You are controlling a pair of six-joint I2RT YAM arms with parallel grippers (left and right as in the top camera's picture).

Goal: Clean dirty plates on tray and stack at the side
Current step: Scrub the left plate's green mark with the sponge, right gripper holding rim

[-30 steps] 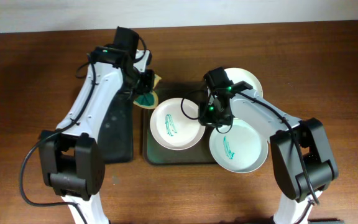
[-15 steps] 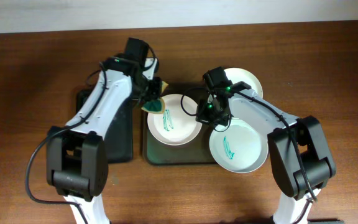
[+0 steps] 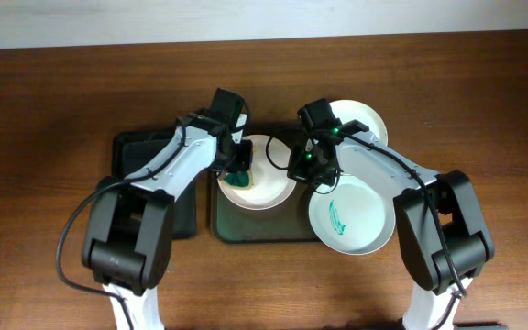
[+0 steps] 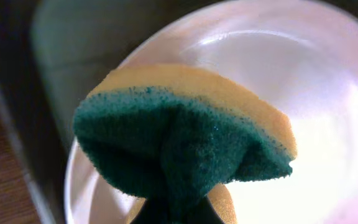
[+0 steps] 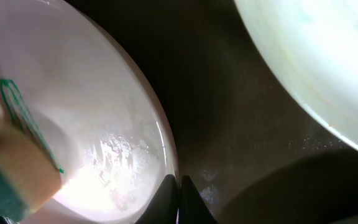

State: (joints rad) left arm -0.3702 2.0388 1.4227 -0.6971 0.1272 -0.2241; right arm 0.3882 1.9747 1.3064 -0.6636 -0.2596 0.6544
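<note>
Left gripper (image 3: 236,167) clamped on sponge (image 4: 179,130); right gripper (image 5: 179,198) pinched shut on rim of plate A (image 3: 266,191), at its 3 o'clock. We log tray (image 3: 220,227) under A. Plate B (image 3: 360,220), green-smeared, overhangs the tray at 4 o'clock; plate C (image 3: 367,117) sits at 1 o'clock. Sponge rests on A's 9 o'clock side.

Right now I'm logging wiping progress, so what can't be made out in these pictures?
The smear by the sponge: overhead, the sponge and left arm cover most of it.
Centre of the back plate: overhead, the right arm hides it.
Left wrist view: glare washes out the plate.
</note>
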